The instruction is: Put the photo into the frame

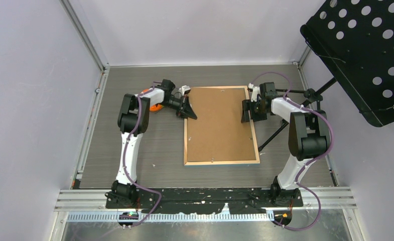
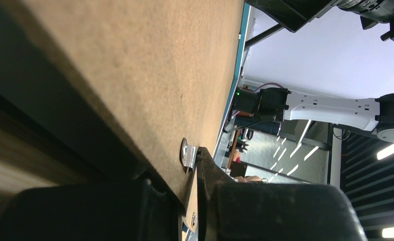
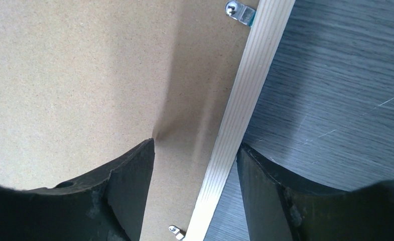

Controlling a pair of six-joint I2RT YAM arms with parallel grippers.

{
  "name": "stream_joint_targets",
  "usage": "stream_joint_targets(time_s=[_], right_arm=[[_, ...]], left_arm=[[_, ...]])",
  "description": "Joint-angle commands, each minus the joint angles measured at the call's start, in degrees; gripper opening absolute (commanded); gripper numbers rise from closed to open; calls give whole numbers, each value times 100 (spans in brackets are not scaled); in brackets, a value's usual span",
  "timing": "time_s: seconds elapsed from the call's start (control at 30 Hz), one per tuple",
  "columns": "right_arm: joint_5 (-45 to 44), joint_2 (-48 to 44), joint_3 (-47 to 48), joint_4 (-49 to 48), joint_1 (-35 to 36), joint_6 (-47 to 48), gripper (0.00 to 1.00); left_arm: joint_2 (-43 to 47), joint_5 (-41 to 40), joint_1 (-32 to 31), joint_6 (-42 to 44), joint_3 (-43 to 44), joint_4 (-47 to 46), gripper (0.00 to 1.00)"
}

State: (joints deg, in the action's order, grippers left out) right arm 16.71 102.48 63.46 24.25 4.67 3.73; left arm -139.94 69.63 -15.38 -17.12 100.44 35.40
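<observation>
The frame (image 1: 222,162) lies back-up in the middle of the table, its light wood rim around a brown backing board (image 1: 220,123). The photo is hidden. My left gripper (image 1: 189,113) sits at the frame's left rim, near the far corner. Its jaws are shut, and one fingertip rests against a small metal clip (image 2: 188,153) on the board (image 2: 149,65). My right gripper (image 1: 247,111) stands open over the right rim. In the right wrist view, one finger (image 3: 129,175) is above the board and the other is above the table, with the ribbed rail (image 3: 245,85) between them.
More metal clips (image 3: 239,11) sit along the right rail. An orange object (image 1: 156,106) lies behind the left arm. A black perforated music stand (image 1: 365,50) leans in at the right. Its leg (image 1: 272,135) runs across the table beside the frame's right edge.
</observation>
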Motion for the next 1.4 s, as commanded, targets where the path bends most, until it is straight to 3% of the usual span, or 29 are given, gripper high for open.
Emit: stream_joint_targets(time_s=[0.0,0.13,0.4,0.9,1.37], right_arm=[[214,-441,98,-97,105,33,69],[149,-570,103,-55,101,89,70],[188,-582,141,26,103,132,70],[400,-1395,87,189,310,542,71],[48,-2539,-1099,52,2743,1712,72]], left_arm=[[292,-834,-159,8,-16,-270,7],[305,-885,-159,-35,-23,-270,16],[378,-1107,-159,-43,-38,-169,46],[647,-1634,-167,-99,-285,-24,68],[661,-1675,-167,-80,-280,28,71]])
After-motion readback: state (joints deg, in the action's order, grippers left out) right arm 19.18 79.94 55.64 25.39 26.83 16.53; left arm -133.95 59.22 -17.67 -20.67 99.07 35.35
